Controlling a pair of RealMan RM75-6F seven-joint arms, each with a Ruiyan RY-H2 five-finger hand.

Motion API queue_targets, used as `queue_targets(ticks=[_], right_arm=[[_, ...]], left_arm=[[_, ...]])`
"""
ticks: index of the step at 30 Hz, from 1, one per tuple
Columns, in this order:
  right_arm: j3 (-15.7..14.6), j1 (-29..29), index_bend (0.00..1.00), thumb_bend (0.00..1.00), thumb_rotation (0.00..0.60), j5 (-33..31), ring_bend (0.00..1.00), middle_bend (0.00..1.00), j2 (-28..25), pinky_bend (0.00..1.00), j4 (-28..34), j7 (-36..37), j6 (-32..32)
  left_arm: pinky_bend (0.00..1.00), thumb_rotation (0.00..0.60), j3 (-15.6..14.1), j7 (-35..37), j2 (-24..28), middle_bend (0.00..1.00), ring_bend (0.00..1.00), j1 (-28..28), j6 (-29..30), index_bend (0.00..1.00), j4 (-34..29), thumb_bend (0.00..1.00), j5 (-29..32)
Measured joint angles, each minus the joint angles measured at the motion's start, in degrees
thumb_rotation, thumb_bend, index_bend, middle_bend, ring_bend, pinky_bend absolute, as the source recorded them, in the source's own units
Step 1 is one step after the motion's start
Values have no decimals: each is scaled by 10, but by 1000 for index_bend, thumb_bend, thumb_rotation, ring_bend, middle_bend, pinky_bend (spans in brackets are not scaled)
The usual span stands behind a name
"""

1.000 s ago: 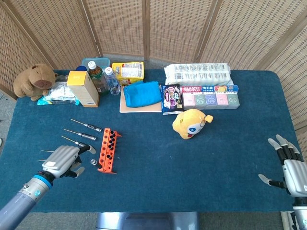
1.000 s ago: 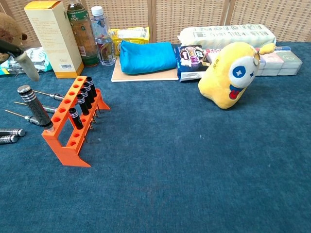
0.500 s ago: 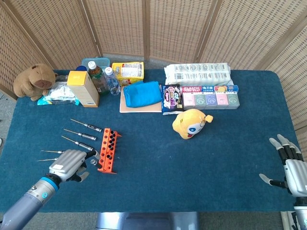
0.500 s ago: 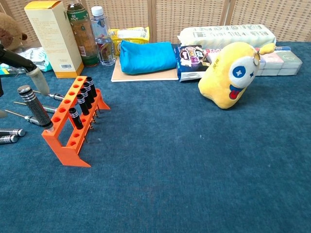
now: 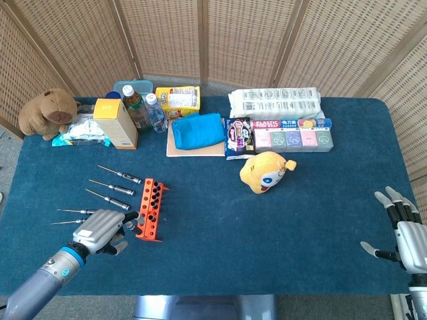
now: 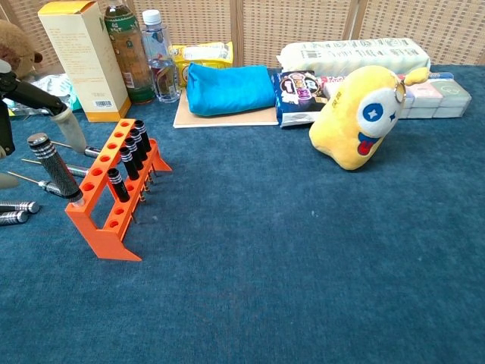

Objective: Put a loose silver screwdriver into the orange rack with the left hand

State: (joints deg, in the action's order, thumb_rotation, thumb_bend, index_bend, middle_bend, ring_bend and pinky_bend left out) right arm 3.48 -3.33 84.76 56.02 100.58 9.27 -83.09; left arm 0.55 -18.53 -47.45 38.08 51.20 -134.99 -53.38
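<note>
seating step, i judge: silver screwdriver point(image 6: 54, 165) leans in the orange rack point(image 6: 114, 189) near the table's left front corner; whether my left hand point(image 5: 101, 231) grips it i cannot tell. next i'd straighten it.

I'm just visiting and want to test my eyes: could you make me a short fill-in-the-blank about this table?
1. The rack holding screwdrivers is coloured ____.
2. The yellow plush toy lies on a ____ tablecloth.
3. The folded blue cloth rests on a thin ____ board.
4. The brown plush animal sits at the table's far ____ corner.

Missing: orange; blue; tan; left
</note>
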Motion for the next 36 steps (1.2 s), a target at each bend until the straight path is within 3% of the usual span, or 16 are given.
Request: queue_targets(ticks=[14, 36], right_arm=[[0, -1, 90, 18, 600, 0, 0, 0, 1, 0, 1, -2, 2], [1, 0, 90, 18, 600, -1, 0, 0, -1, 0, 2, 0, -1]], left_arm=[[1000, 600, 5, 27, 22, 1000, 1000, -11, 25, 280, 0, 369, -2], [1000, 600, -4, 50, 51, 1000, 1000, 8, -41, 280, 0, 370, 4]])
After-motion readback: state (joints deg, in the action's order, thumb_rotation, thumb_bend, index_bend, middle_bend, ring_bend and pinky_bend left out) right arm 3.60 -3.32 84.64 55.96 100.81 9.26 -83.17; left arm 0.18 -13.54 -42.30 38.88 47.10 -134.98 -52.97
